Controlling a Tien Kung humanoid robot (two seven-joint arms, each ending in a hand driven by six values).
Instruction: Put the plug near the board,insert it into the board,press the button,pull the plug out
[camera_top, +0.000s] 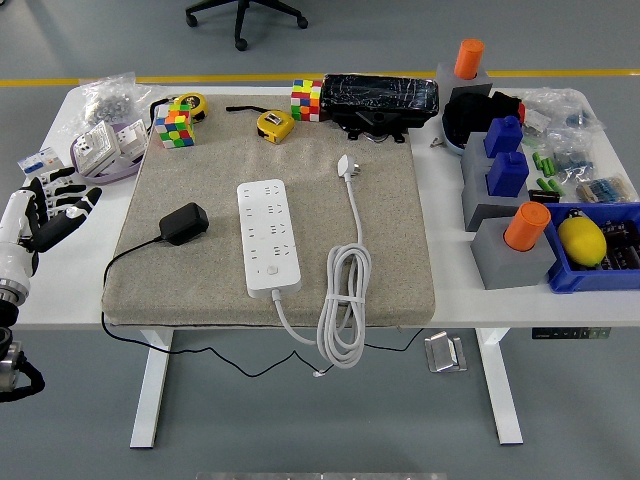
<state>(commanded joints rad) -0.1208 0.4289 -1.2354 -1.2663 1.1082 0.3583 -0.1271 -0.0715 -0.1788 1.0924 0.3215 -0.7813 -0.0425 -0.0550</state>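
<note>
The left hand (45, 210) hovers over the left edge of the tabletop (60, 290), fingers spread and holding nothing. It sits well to the left of the black plug (184, 222), with the edge of the beige mat (390, 250) between them. The right hand is not in view.

The black plug (an adapter block with a thin black cable (125, 262) trailing toward the near edge) lies on the mat, near the left side of the white power board (268, 236) but not touching it. The board lies lengthwise on the mat, and its button (266, 269) is toward its near end. The board's own white cord (345, 300) lies coiled to its right.

Step in hand: reach and grasp the plug. Recommended procedure: approach from the left, close on the sides of the plug body, not the cable, and keep the prongs unobstructed. Allow cable slack before lifting, since a taut cable may drag the plug off line.
</note>
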